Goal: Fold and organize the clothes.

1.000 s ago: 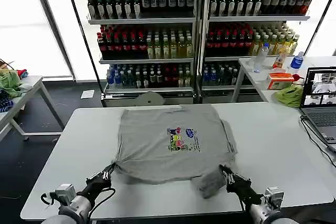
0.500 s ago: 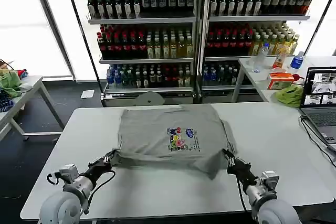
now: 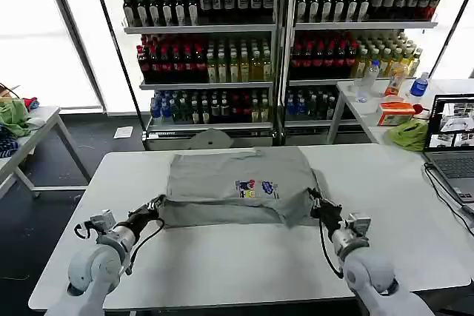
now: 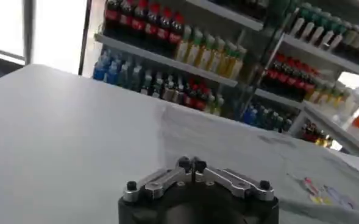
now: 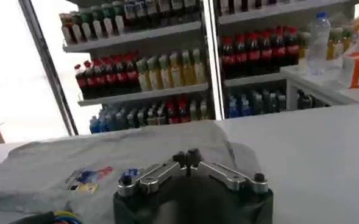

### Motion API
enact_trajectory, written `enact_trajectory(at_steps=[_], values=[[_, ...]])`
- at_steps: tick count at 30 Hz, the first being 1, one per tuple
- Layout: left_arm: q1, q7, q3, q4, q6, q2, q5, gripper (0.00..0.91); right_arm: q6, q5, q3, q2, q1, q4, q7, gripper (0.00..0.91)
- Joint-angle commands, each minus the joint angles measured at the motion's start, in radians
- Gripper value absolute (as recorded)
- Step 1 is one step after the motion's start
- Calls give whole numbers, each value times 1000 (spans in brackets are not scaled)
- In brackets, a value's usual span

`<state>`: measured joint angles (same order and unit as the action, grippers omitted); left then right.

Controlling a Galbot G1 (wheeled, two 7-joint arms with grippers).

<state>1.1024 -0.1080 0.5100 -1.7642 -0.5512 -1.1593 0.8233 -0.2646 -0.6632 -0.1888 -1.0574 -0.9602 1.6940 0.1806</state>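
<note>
On the white table (image 3: 244,257), your left gripper (image 3: 158,203) and right gripper (image 3: 314,197) each pinched the light grey cotton T-shirt (image 3: 222,186) hem, closed tight, likely to fold it evenly.

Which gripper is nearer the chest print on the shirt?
Right. The right gripper grips the hem beside the chest print; the left gripper holds the shirt at its near left corner.
</note>
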Motion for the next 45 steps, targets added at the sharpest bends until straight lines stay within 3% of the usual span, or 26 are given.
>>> enact_trajectory(at_steps=[1, 2, 3, 18, 22, 25, 29, 34, 42, 45], values=[[-69, -7, -8, 79, -1, 2, 35, 907, 2, 34, 62, -21, 134, -117, -1, 0], [-70, -4, -10, 81, -2, 2, 35, 907, 5, 39, 67, -24, 140, -126, -2, 242], [-71, -1, -12, 83, -5, 0, 33, 907, 5, 48, 74, -29, 150, -139, -2, 907], [2, 47, 46, 12, 2, 27, -36, 907, -32, 65, 66, -26, 187, -185, -22, 907], [50, 40, 68, -57, 3, 42, -38, 907, -38, 40, 21, 9, 147, -108, -17, 907], [106, 35, 85, -119, 0, 43, -43, 907, -55, 8, -24, 50, 70, -18, 0, 907], [185, 23, 91, -183, -2, 35, -61, 907, -154, -34, -74, 92, -70, 102, 53, 907], [225, 27, 69, -191, -16, 25, -99, 907, -200, -16, -113, 100, -178, 144, 81, 907], [228, 48, 49, -147, -14, 4, -108, 907, -192, -6, -103, 65, -212, 137, 92, 907], [220, 53, 47, -134, -14, -2, -110, 907, -193, 6, -86, 60, -202, 122, 101, 836]])
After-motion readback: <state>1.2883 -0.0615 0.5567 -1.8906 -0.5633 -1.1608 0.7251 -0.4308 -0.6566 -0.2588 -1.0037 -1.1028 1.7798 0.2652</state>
